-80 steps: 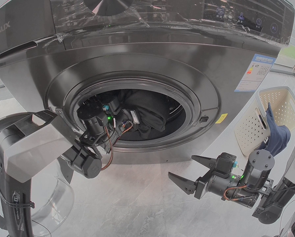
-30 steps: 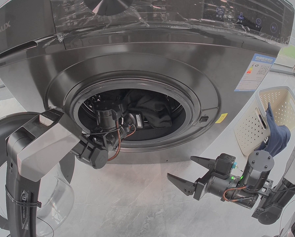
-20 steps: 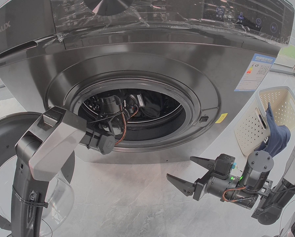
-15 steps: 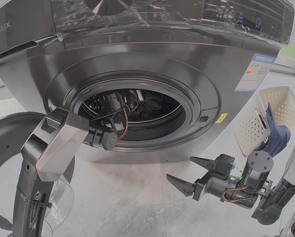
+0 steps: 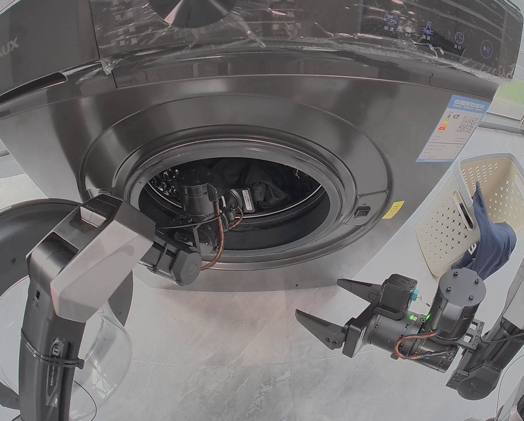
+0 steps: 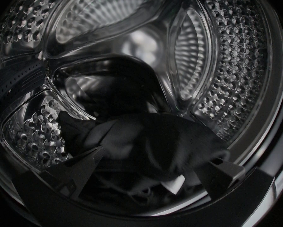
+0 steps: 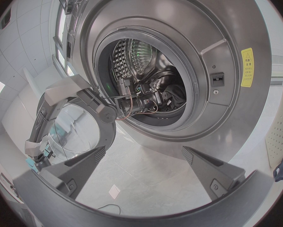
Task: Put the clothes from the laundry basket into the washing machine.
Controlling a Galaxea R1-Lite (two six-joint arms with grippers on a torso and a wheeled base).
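Black garment lies low in the washing machine drum, between the wide-spread fingers of the left gripper. The right gripper is wide too, above the grey floor. A blue garment hangs on the laundry basket, near the machine's blue-white label.

- basket: lower corner's tucked behind the right arm
- blue cloth: bottom end hidden there too
- dark cloth in the drum: murky, but folds can be made out

Black garment carried deeper into the drum and let go, left tool now parted
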